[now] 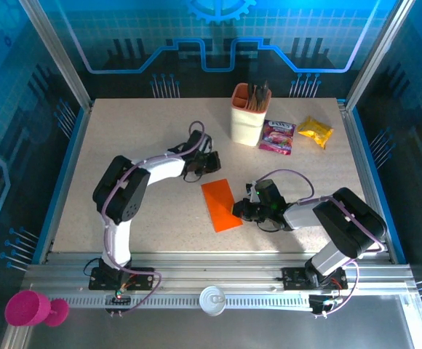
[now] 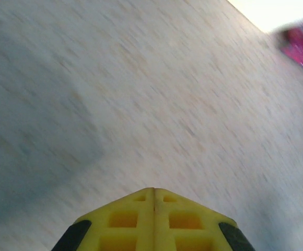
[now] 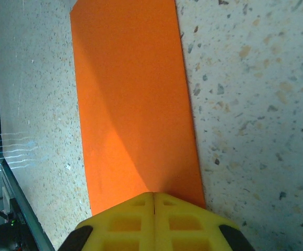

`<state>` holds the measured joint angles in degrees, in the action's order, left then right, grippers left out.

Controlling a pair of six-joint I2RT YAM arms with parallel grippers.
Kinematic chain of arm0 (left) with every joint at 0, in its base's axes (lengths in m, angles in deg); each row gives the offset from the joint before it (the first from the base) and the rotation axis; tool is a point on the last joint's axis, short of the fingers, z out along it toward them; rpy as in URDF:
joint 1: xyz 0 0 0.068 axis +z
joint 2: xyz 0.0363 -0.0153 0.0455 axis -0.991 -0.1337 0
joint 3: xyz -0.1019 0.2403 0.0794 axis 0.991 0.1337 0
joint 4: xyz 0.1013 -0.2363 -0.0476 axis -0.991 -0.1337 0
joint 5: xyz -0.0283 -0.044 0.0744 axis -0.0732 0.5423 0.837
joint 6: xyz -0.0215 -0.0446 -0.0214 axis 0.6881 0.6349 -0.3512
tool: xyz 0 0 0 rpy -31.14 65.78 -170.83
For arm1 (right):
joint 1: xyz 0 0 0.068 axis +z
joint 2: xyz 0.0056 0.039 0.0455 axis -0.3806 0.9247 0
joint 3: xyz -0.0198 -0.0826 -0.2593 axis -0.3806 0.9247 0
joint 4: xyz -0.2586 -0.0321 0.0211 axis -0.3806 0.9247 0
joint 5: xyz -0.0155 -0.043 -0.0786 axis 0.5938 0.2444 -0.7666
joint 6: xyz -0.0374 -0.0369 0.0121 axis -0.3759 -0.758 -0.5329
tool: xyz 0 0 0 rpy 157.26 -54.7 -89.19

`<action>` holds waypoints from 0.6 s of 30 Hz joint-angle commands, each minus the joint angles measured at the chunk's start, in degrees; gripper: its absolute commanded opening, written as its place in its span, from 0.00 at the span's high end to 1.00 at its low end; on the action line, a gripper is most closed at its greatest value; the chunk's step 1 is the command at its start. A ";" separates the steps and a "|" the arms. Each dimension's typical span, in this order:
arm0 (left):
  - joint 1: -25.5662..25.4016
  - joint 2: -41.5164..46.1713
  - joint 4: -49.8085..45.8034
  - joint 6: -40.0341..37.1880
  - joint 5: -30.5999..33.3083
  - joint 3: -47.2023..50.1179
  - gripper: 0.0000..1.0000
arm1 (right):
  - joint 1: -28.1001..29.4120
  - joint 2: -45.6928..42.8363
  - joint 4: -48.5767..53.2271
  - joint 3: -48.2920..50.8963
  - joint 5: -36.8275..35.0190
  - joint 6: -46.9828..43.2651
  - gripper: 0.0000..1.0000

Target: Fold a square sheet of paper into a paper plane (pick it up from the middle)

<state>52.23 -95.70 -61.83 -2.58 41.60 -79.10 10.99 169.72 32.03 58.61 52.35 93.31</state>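
Lying flat, orange paper (image 3: 133, 99), closed right gripper (image 3: 154, 196) at its edge

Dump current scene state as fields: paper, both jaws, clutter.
paper: orange sheet, flat on the table, a rectangle longer than wide, likely folded in half
left jaws: shut, empty, over bare table beyond the sheet
right jaws: shut, tip at the sheet's right edge; contact unclear
clutter: peach cup, pink packet, yellow packet at far edge
plane: not yet formed
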 commanded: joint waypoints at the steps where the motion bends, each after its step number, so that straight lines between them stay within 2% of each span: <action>1: -5.35 3.00 2.45 0.66 -2.25 3.72 0.99 | 1.00 2.85 12.08 1.90 -2.70 -0.40 1.00; 4: -7.89 1.91 5.04 2.77 -2.32 6.27 0.99 | 1.09 3.42 11.86 1.56 -2.35 -0.40 1.00; 10: -8.32 -2.46 6.96 4.95 -1.58 8.54 1.00 | 1.40 2.16 12.14 1.29 -1.89 -1.19 1.00; 18: -7.66 -4.78 6.56 4.52 0.85 9.11 1.00 | 2.88 -6.83 19.46 2.02 -3.24 -5.34 1.00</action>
<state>44.01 -96.88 -54.50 1.75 39.27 -71.23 12.35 165.09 40.33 58.50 50.64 90.49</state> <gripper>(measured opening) 0.055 0.049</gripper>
